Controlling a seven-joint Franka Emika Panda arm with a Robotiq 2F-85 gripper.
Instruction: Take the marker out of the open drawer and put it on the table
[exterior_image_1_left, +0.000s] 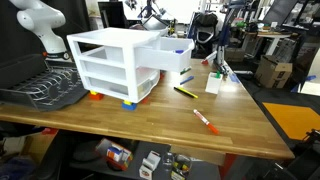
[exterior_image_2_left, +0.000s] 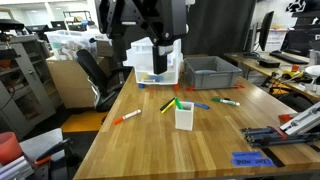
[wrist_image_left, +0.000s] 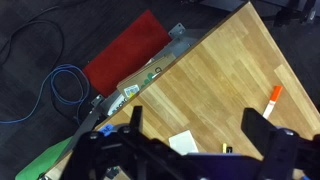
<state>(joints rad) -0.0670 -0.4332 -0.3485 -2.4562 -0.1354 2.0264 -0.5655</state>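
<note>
One white three-drawer unit (exterior_image_1_left: 100, 62) was seen on the table (exterior_image_1_left: 120, 128), with its top drawer (exterior_image_1_left: 165, 58) pulled out and two more drawers stacked below it. The marker (exterior_image_1_left: 179, 50) was made out only as a small dark blue shape at the outer end of that open drawer, too small for detail. In front of the unit, one white cup (exterior_image_1_left: 212, 84), one yellow-and-black pen (exterior_image_1_left: 185, 92) and one red-and-white marker (exterior_image_1_left: 203, 119) were laid apart from each other. Two further pens, one blue pen (exterior_image_2_left: 200, 105) and one green-and-white pen (exterior_image_2_left: 228, 101), were shown in an exterior view. One dish rack (exterior_image_1_left: 40, 92) was set beside the unit. One gripper (wrist_image_left: 197, 125) was held high over the table in front of the unit, its fingers spread with nothing between them. In an exterior view the gripper (exterior_image_2_left: 157, 55) covered part of the unit, and the arm above it was cut off by the frame.
</note>
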